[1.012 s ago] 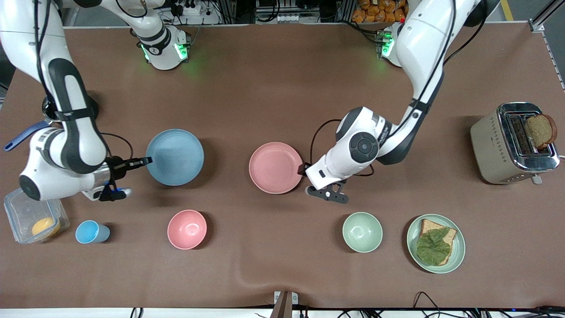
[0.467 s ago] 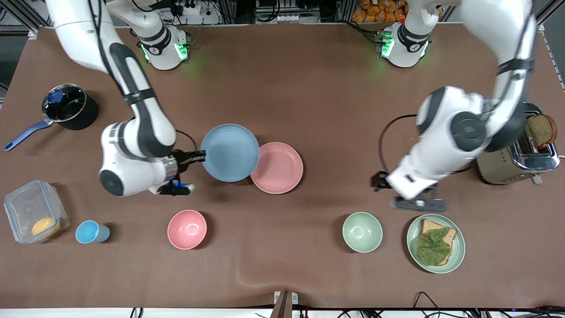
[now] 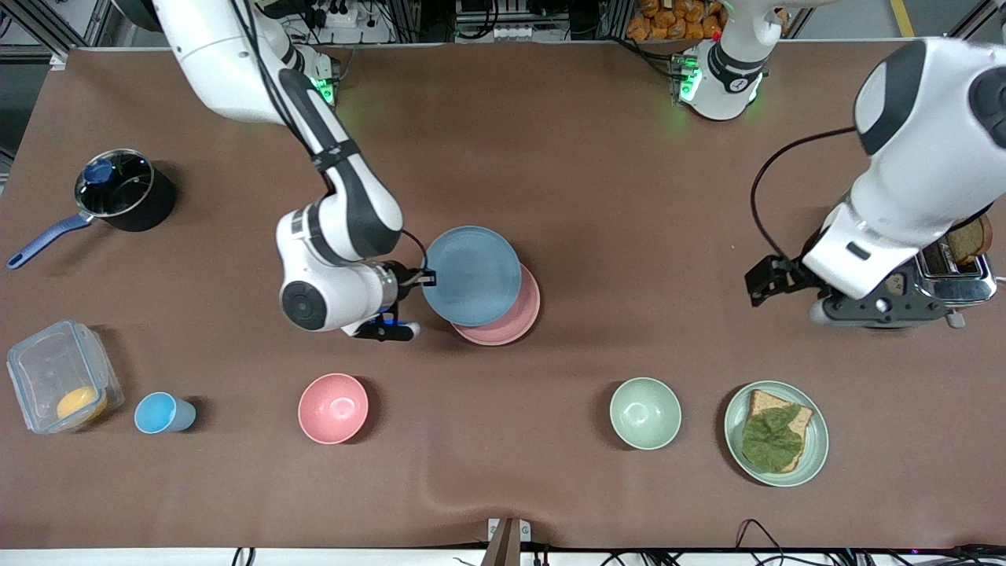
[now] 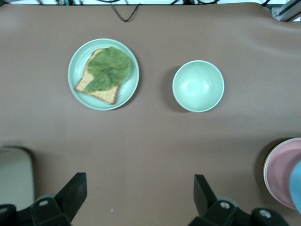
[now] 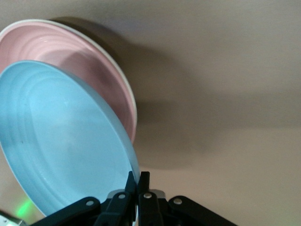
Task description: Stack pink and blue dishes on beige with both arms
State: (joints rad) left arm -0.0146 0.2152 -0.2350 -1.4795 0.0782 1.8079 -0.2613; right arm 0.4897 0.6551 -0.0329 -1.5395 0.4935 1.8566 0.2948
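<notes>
Right gripper [image 3: 425, 277] clamped on blue plate [image 3: 470, 275] rim | held over pink plate [image 3: 515, 314], offset toward right arm's base | left gripper [image 4: 141, 197] spread, empty, over bench [image 3: 550, 196]

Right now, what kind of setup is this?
Likely a robot lab staged as a kitchen: two bench-mounted arms, a toaster holding bread, a saucepan, and tableware such as the green bowl on a brown-covered table.

Robotics lab: two bench-mounted arms [image 3: 338, 220], cable clutter, staged kitchenware on brown table [image 3: 550, 157].
</notes>
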